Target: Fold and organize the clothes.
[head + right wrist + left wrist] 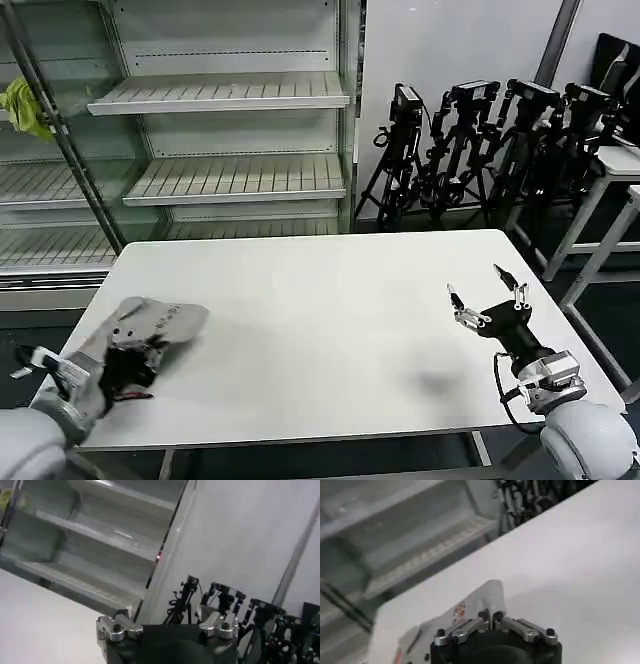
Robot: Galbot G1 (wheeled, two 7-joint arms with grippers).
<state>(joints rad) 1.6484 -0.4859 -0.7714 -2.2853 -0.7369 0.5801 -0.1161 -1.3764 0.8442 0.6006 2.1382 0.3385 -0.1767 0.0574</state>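
A small folded light grey shirt [160, 318] lies at the table's near left corner, partly lifted. My left gripper [146, 348] is shut on its near edge. The left wrist view has the pads [496, 616] pinched on the shirt [480, 597], and a small multicoloured print [460, 609] shows beside them. My right gripper [488, 294] hovers open over the right side of the white table [330, 330], holding nothing. In the right wrist view its fingers [120, 616] are spread wide around the gripper [165, 614].
Metal shelving [225, 95] stands behind the table, with a yellow-green cloth [22, 105] on its far left. Black tripods [480, 140] crowd the back right, and a second white table [620, 165] sits at the right edge.
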